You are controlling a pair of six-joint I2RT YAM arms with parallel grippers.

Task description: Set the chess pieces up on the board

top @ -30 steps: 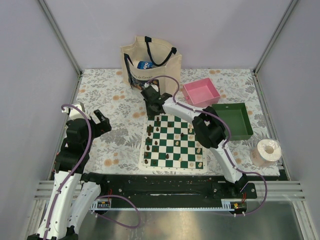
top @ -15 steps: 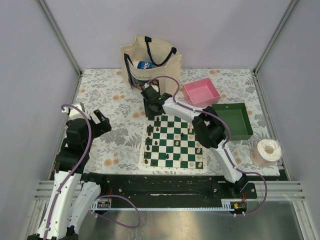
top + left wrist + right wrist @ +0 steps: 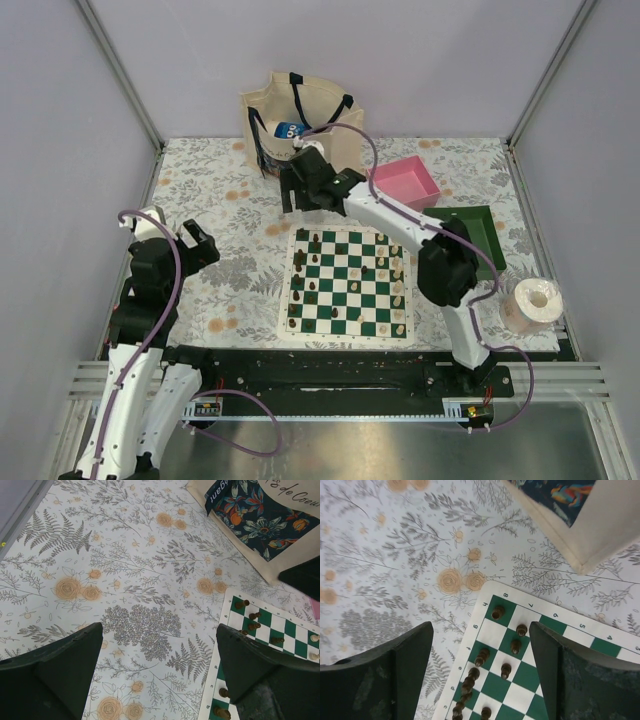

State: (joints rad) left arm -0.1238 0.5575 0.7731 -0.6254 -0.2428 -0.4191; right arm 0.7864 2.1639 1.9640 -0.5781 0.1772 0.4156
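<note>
The green and white board [image 3: 345, 292] lies mid-table. Dark chess pieces [image 3: 300, 268] stand along its left side and pale ones [image 3: 400, 292] along its right. My right gripper [image 3: 300, 197] hovers open over the board's far left corner, holding nothing. In the right wrist view its fingers [image 3: 410, 655] straddle that corner of the board [image 3: 520, 685]. One dark piece [image 3: 497, 612] stands on the corner square, with others [image 3: 515, 646] nearby. My left gripper [image 3: 200, 245] hangs open and holding nothing over the cloth, left of the board. In the left wrist view the left gripper [image 3: 160, 630] faces floral cloth, with the board's edge [image 3: 228, 607] at right.
A cream tote bag [image 3: 300, 125] stands just behind the right gripper. A pink tray [image 3: 402, 183] and a green tray [image 3: 470, 240] sit at the back right, a paper roll [image 3: 532, 303] at the right edge. A floral cloth [image 3: 230, 200] covers the table.
The right gripper has opened wide and pulled up and back from the board's far left corner toward the bag. The left arm has not moved.
</note>
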